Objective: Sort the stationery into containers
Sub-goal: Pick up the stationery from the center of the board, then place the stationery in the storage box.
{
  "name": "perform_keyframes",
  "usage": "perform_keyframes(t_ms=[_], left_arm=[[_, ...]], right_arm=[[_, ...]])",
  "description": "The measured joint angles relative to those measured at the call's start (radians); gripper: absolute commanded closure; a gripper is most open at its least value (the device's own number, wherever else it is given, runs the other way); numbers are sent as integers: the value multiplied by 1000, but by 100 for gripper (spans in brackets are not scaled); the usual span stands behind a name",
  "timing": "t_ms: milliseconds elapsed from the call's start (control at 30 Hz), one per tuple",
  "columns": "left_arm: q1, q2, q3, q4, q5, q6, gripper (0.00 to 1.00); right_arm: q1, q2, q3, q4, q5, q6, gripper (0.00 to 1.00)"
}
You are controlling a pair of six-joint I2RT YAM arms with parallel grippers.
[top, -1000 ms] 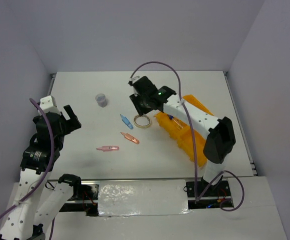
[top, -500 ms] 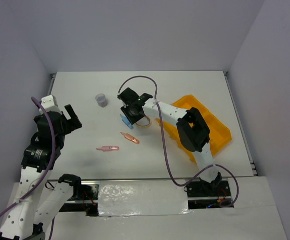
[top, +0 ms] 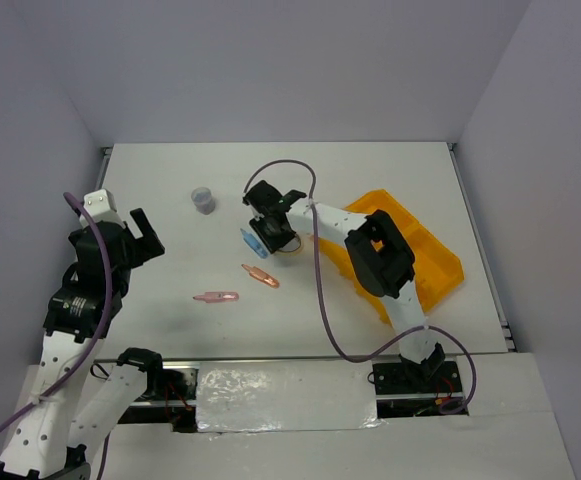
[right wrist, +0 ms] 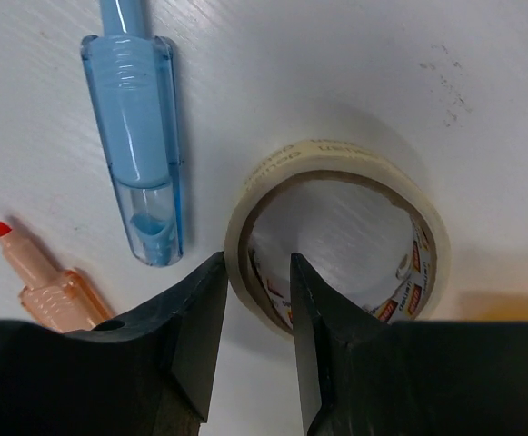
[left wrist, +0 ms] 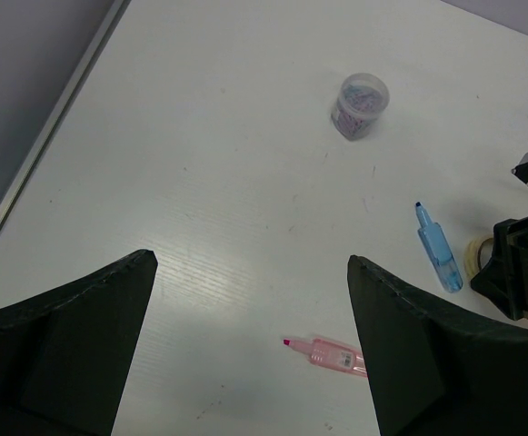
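My right gripper [right wrist: 256, 263] stands low over the table, its jaws closing on the wall of the tan tape ring [right wrist: 336, 162], one finger outside and one inside. The ring lies flat and peeks out beside the gripper [top: 275, 238] in the top view. The blue pen-like piece [top: 253, 243] lies just left of it. Two salmon-pink pieces [top: 261, 275] [top: 216, 297] lie nearer. The clear round cup [top: 203, 200] stands far left of centre. The orange-yellow tray [top: 425, 250] is at the right. My left gripper [top: 140, 235] is open and empty, hovering. The tiny bottle is out of view.
The right arm's purple cable loops above the tray's near side. In the left wrist view the cup [left wrist: 361, 104], the blue piece [left wrist: 439, 250] and one pink piece [left wrist: 336, 354] lie ahead of the left gripper [left wrist: 250, 263]. The table's left rim [top: 103, 165] runs beside the left arm.
My right gripper has come down onto the tape ring. The left arm has stayed where it was.
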Motion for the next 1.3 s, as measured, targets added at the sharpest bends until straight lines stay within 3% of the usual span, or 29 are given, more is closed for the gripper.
perform_keyframes(t_ms=[133,200,233,567,867,1067,1300], left_arm=[[0,-1,0,1,0,0,1],[0,0,0,0,0,0,1],[0,0,0,0,0,0,1],[0,0,0,1,0,0,1],[0,-1,0,0,0,0,1],[0,-2,0,1,0,0,1],[0,-3,0,1,0,0,1]], right_arm=[[-1,23,1,14,-6,-9,68],[-1,23,0,18,-13,-13,78],[-1,23,0,20,-18,-15,100],[-1,-68,-74,45,-74,-17,100],[-49,-460,-97,142,-293,-6,100],[-219,-551,-64,137,-252,35,100],[-498,-435,-29,2,-13,100,100]])
